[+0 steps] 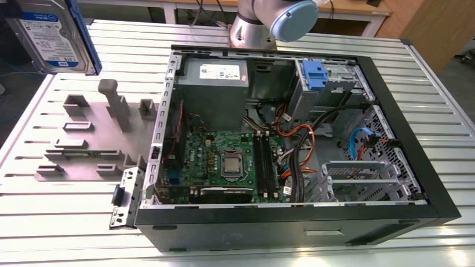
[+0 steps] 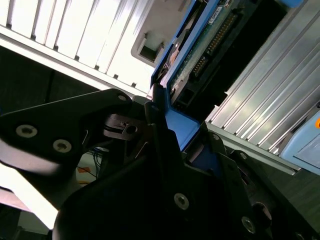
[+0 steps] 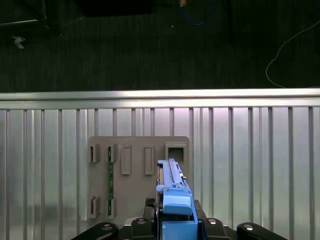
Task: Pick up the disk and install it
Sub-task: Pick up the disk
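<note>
The black claw [image 2: 179, 120] is clamped on the disk [image 2: 212, 37] by its blue carrier frame [image 2: 175, 45], one finger [image 2: 156, 100] pressed against the frame's edge. The disk juts away from the claw, its green circuit board [image 2: 220, 27] and connector row facing the camera. Behind it lie the ribbed metal tabletop [image 2: 70, 40] and a grey fixture plate [image 2: 162, 25] with a square recess. Dark floor [image 2: 30, 85] shows past the tabletop's edge.

Exterior view high over computer case [image 1: 297, 228], wrist views close on disk [image 3: 174, 200] [image 2: 181, 125]
</note>
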Robot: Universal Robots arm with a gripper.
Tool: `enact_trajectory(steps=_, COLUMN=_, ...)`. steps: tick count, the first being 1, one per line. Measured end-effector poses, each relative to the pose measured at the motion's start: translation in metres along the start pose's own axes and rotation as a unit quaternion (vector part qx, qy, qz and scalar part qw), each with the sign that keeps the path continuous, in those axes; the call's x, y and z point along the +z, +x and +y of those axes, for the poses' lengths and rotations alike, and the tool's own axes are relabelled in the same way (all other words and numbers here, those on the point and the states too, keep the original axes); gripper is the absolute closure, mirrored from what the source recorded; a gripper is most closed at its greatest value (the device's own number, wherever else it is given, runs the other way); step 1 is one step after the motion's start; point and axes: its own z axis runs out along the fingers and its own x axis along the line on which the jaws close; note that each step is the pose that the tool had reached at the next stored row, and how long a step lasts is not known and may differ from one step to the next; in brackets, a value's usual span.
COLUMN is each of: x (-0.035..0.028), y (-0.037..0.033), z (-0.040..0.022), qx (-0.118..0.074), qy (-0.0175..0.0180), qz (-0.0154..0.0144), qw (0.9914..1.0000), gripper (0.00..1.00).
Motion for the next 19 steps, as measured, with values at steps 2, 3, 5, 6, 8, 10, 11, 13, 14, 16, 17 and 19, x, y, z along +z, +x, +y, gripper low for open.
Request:
enact_trajectory(steps=2, x=-0.0005, y=0.0, z=0.0, qx=0.0, qy=0.0, qz=0.0007, qw=1.0, gripper=0.64)
enact_trajectory(steps=3, x=-0.0007, y=0.0, z=0.0, qx=0.0, qy=0.0, qz=0.0011, qw=1.0, gripper=0.64)
enact_trajectory(steps=5, x=-0.0012, y=0.0001, z=0.0, qx=0.0, qy=0.0, qz=0.002, qw=1.0, gripper=0.64)
enact_trajectory(steps=6, x=-0.0014, y=0.0001, z=0.0, qx=0.0, qy=0.0, qz=0.0025, qw=1.0, gripper=0.64)
enact_trajectory(steps=8, x=-0.0017, y=0.0001, z=0.0, qx=0.0, qy=0.0001, qz=0.0034, qw=0.99999, gripper=0.64)
enact_trajectory(steps=10, x=-0.0021, y=0.0001, z=0.0, qx=0.0, qy=0.0, qz=0.0042, qw=0.99999, gripper=0.64)
enact_trajectory(steps=11, x=-0.0022, y=0.0001, z=0.0, qx=0.0, qy=0.0001, qz=0.0046, qw=0.99999, gripper=0.64)
enact_trajectory(steps=13, x=-0.0026, y=0.0001, z=0.0, qx=0.0, qy=0.0, qz=0.0054, qw=0.99999, gripper=0.64)
enact_trajectory(steps=14, x=-0.0029, y=0.0001, z=0.0, qx=0.0, qy=0.0, qz=0.0057, qw=0.99998, gripper=0.64)
enact_trajectory(steps=16, x=-0.0034, y=0.0002, z=0.0, qx=0.0, qy=0.0001, qz=0.006, qw=0.99998, gripper=0.64)
enact_trajectory(steps=17, x=-0.0037, y=0.0002, z=0.0, qx=0.0, qy=0.0001, qz=0.0062, qw=0.99998, gripper=0.64)
enact_trajectory(steps=19, x=-0.0043, y=0.0002, z=0.0, qx=0.0, qy=0.0001, qz=0.0066, qw=0.99998, gripper=0.64)
